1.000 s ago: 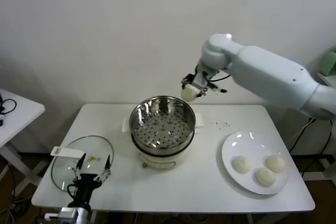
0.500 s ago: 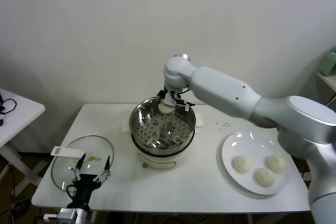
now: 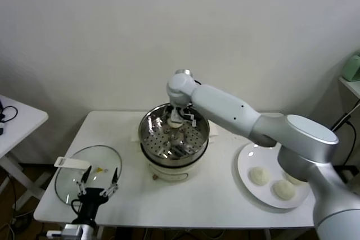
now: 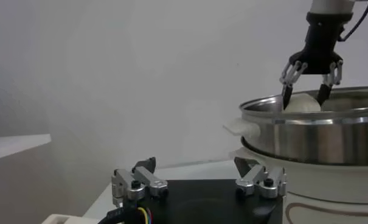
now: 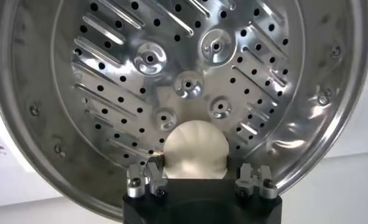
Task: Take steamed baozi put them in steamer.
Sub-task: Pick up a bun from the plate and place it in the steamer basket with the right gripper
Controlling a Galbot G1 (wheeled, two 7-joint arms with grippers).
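The steel steamer [image 3: 145,139] stands on its white pot base at the table's middle. My right gripper [image 3: 176,117] reaches into the basket's far side and is shut on one cream-white baozi [image 3: 176,116], held just above the perforated floor. The right wrist view shows this baozi [image 5: 194,149] between the fingers [image 5: 153,173] over the steamer floor [image 5: 111,91]. The left wrist view shows the right gripper [image 4: 305,94] with the bun [image 4: 302,102] at rim height of the steamer [image 4: 317,140]. Three baozi [image 3: 259,176] [image 3: 284,189] [image 3: 295,174] lie on the white plate [image 3: 250,158]. My left gripper [image 3: 98,186] [image 4: 199,179] is open, parked front left.
A round glass lid [image 3: 70,181] with a white handle [image 3: 72,163] lies flat at the front left, beside my left gripper. The plate sits at the right front of the white table [image 3: 197,200]. A wall stands close behind the table.
My right arm has swung left with the baozi, from behind the steamer's right rim to over the basket, and lowered it inside. The left arm has not moved.
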